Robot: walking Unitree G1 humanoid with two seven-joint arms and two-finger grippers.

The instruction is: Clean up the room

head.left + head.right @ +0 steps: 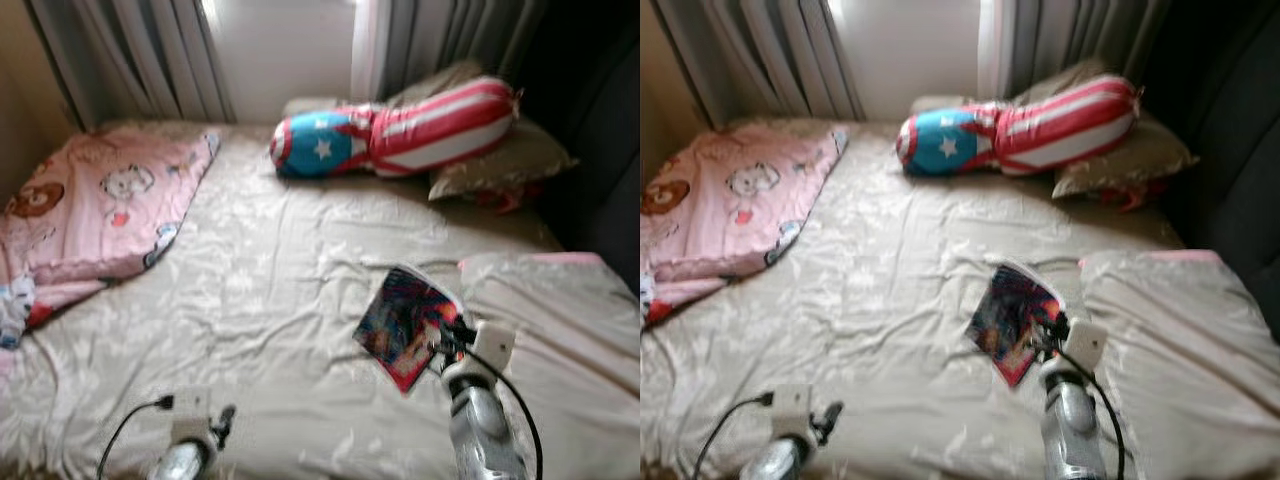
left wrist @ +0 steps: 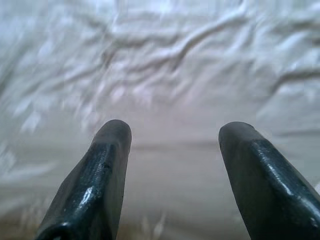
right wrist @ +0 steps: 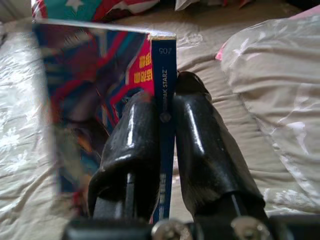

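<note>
- Bed (image 1: 270, 300): beige crumpled sheet across the whole surface; it bears the blanket, bolster, pillow and duvet below.
- Book (image 1: 405, 325): glossy, colourful cover, blue spine; held up off the sheet at the bed's right-middle, just beside a beige duvet (image 1: 560, 330) bunched on the right.
- Right gripper (image 3: 167, 107): fingers clamped narrowly on the book's spine edge, one black finger on each side. The right wrist view shows the print on the blue spine and the cover's reflective sheen; the head views render the book as a blurred patch.
- Left gripper (image 2: 172, 132): fingers spread wide, holding nothing, above bare sheet near the bed's front left edge. The left wrist view shows the sheet's creases close up.
- Pink cartoon blanket (image 1: 95, 210): folded, far left of the bed.
- Star-and-stripe bolster (image 1: 395, 130): red, white and blue, lying across the head of the bed, resting partly on a beige pillow (image 1: 510, 160).
- Grey curtains (image 1: 150, 55): hanging behind the bed.
</note>
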